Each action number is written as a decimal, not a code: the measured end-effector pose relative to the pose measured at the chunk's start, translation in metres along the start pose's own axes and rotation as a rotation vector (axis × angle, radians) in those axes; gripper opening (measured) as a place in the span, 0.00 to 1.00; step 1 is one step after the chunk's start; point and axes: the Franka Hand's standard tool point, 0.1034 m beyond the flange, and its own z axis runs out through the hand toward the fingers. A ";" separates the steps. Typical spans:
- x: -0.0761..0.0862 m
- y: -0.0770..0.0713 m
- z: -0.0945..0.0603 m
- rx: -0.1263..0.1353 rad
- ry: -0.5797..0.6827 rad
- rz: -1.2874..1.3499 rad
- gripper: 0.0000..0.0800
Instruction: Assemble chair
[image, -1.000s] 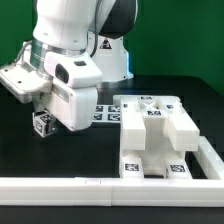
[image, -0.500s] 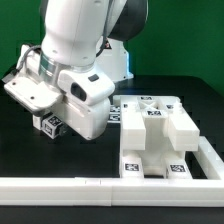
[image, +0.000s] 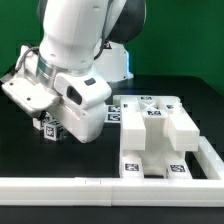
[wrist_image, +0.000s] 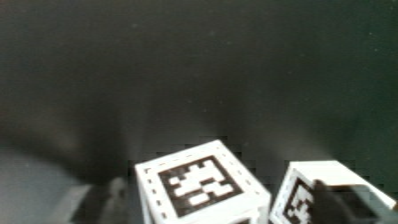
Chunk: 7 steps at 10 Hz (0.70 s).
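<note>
The partly built chair (image: 155, 135), a white blocky body with tags on its top and front, stands at the exterior view's right. A small white post with black-and-white tags (image: 51, 129) sits on the black table right under my gripper (image: 46, 121), at the exterior view's left. The wrist view looks down on that tagged post (wrist_image: 203, 181), with a second tagged white piece (wrist_image: 333, 196) close beside it. My fingers are hidden by the hand in the exterior view and do not show clearly in the wrist view. I cannot tell whether they touch the post.
A long low white rail (image: 100, 186) runs along the front and turns up the exterior view's right side (image: 208, 152). The arm's bulky white body (image: 75, 60) fills the upper left. Tags of the marker board (image: 112, 112) show behind the hand. A green wall stands behind.
The hand has swung a little toward the exterior view's right and dropped slightly. The small tagged post below it has shifted the same way and now sits lower.
</note>
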 end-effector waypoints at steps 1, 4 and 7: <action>0.000 0.000 0.000 0.000 0.000 0.001 0.74; -0.009 -0.007 -0.009 -0.012 -0.014 0.047 0.81; -0.020 -0.006 -0.027 -0.043 -0.051 0.286 0.81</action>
